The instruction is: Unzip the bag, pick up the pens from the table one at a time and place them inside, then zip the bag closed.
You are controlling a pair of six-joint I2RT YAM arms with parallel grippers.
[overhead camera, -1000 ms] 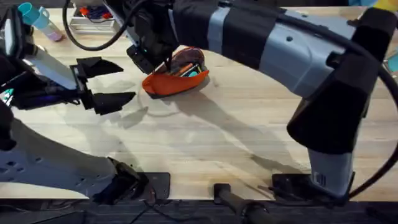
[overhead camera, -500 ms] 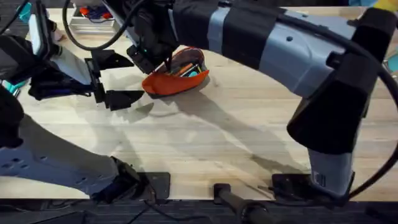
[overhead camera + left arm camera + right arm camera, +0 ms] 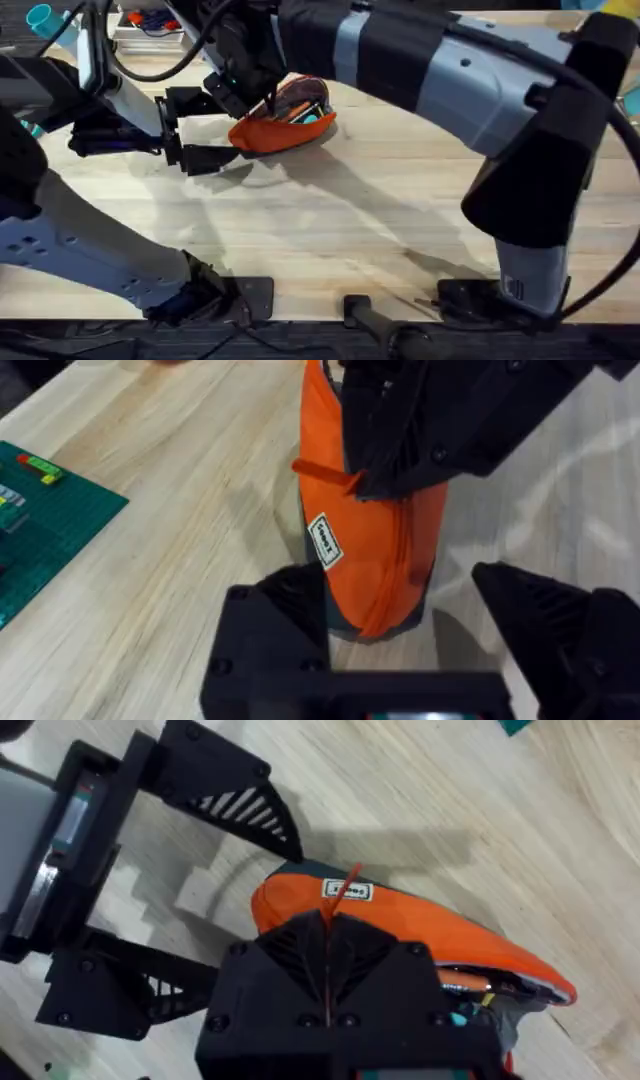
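Observation:
The orange bag (image 3: 283, 128) lies on the table (image 3: 360, 230) at the back left, its top gaping. An orange pen (image 3: 299, 110) and something teal lie inside; the right wrist view shows the pen (image 3: 466, 982) within the grey lining. My right gripper (image 3: 248, 95) stands over the bag's left end, shut on the thin orange zipper pull (image 3: 340, 895). My left gripper (image 3: 222, 128) is open, one finger (image 3: 280, 610) on each side of the bag's near end (image 3: 375, 575), not pressing it. The left wrist view shows the right gripper (image 3: 400, 450) holding the pull (image 3: 325, 472).
A white tray (image 3: 140, 38) with small items and a teal cup (image 3: 44, 17) stand at the back left corner. A green mat (image 3: 45, 510) lies left of the bag. The right arm's links (image 3: 450, 70) span the table's right half.
My left gripper has moved right and a little back, open all the while, until its fingers straddle the bag's end. The right gripper and the bag have not moved.

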